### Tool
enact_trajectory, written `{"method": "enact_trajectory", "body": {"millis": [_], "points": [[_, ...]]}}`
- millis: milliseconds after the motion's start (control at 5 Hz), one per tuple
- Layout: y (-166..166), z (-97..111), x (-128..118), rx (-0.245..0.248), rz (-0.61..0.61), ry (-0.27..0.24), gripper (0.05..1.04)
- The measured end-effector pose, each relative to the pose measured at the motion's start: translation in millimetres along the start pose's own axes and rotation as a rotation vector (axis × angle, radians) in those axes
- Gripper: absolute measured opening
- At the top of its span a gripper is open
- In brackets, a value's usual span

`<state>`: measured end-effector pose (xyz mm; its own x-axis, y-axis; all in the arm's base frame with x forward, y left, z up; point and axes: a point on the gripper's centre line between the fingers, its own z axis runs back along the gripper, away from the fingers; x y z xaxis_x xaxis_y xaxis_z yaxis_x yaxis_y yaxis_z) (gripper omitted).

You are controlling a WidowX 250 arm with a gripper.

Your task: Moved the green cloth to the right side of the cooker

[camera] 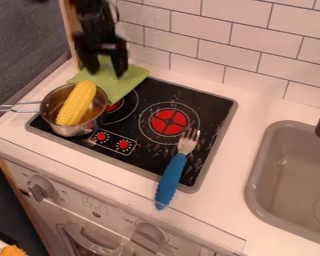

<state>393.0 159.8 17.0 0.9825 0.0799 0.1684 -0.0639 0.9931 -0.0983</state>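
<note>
- Green cloth (124, 83): it lies over the back left corner of the cooker (213, 103), partly on the glass and partly on the desk (264, 102) behind. The move to the right side is yet to be made.
- The hand (104, 71) hangs over the cloth's rear part, its two fingers pointing down and standing apart, with green showing between them. That suits a pinch from above: a flat cloth offers little to grip except a fold drawn up between the tips.
- The metal pot (68, 130) sits at the cooker's left, holding the yellow corn (76, 103), which leans on its rim. Pot and cloth meet in the view; whether the pot weighs the cloth down, I cannot tell. If it does, a sideways drag could tug the pot, so lifting first seems wiser.
- The blue-handled fork (171, 180) lies with its tines on the glass and its handle reaching over the front edge. It takes up part of the right side, so the cloth would best be set down behind or beside it.
</note>
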Motion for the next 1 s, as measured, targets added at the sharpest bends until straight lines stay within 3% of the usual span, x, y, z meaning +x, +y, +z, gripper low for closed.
{"method": "enact_trajectory", "body": {"millis": [600,1000], "points": [[-39.9,-13.2,1.5,-0.005,0.018,0.031,1.000],[-130.7,-19.6,-9.1,-0.029,0.001,0.066,1.000]]}}
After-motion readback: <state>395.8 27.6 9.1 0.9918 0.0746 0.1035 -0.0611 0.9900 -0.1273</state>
